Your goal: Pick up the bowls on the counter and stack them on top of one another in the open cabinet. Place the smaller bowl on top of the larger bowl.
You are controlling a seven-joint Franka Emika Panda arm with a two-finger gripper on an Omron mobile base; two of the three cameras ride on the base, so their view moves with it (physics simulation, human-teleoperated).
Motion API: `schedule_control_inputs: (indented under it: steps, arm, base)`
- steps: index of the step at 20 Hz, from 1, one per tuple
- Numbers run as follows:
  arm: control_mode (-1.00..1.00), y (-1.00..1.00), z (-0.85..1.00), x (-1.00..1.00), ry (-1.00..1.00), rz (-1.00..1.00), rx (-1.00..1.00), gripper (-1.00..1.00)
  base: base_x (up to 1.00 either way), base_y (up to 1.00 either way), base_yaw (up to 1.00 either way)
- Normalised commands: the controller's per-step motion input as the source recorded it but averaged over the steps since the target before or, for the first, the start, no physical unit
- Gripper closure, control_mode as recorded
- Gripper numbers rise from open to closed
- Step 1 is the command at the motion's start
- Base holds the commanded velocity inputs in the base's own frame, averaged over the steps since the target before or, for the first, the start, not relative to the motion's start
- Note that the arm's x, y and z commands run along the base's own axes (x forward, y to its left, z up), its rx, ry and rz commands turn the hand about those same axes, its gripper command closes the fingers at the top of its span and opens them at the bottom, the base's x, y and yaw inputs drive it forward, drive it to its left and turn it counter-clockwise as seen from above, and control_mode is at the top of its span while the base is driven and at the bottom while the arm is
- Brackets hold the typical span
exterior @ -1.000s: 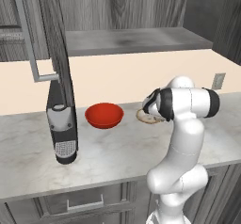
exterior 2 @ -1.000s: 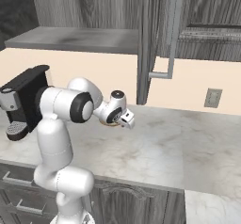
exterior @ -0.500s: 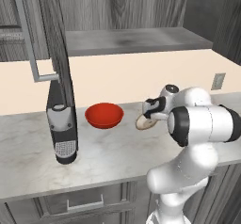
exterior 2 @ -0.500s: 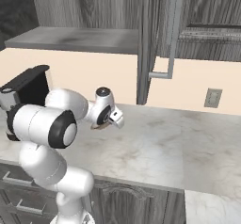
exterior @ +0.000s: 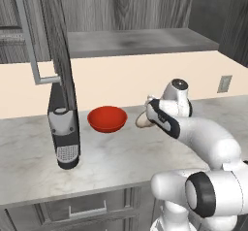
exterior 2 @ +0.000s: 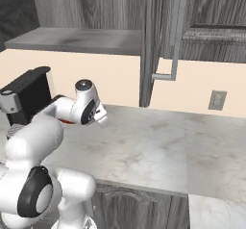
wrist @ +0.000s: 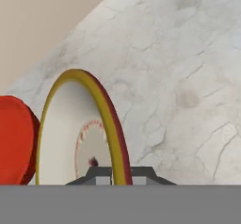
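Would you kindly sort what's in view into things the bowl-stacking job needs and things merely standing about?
Job: red bowl; beige bowl, its rim between the hand's fingers; open cabinet's shelf; counter.
Standing about: coffee machine; wall outlet.

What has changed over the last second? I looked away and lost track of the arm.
The arm rose higher, carrying the smaller bowl toward the red bowl; the gripper keeps its jaws on the beige rim. The red bowl, coffee machine and open cabinet stayed as they were.

The marble counter [exterior: 121, 157] bears a red bowl [exterior: 107, 119] and a coffee machine [exterior: 64, 128].
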Motion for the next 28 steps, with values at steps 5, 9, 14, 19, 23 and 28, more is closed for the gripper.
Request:
schedule_control_inputs:
  steps: [5, 9, 14, 19, 23, 28]
  arm:
    - [-1.0, 0.27, 0.9, -0.3, 0.0, -0.09, 0.28, 1.0]
    - [-1.0, 0.81, 0.19, 0.0, 0.0, -0.04, 0.17, 1.0]
    - [-1.0, 0.71, -0.24, 0.56, 0.0, -0.04, 0.0, 1.0]
    - [-1.0, 0.24, -0.27, 0.48, 0.04, 0.0, 0.02, 1.0]
    - [-1.0, 0.27, -0.23, 0.41, 0.06, 0.0, 0.01, 1.0]
    - [-1.0, 0.47, -0.26, 0.46, 0.0, 0.0, 0.0, 1.0]
  base:
    - [0.0, 0.0, 0.0]
    - [0.0, 0.0, 0.0]
    - [0.0, 0.0, 0.0]
    - [0.0, 0.0, 0.0]
    - [0.0, 0.0, 0.0]
    - [0.0, 0.0, 0.0]
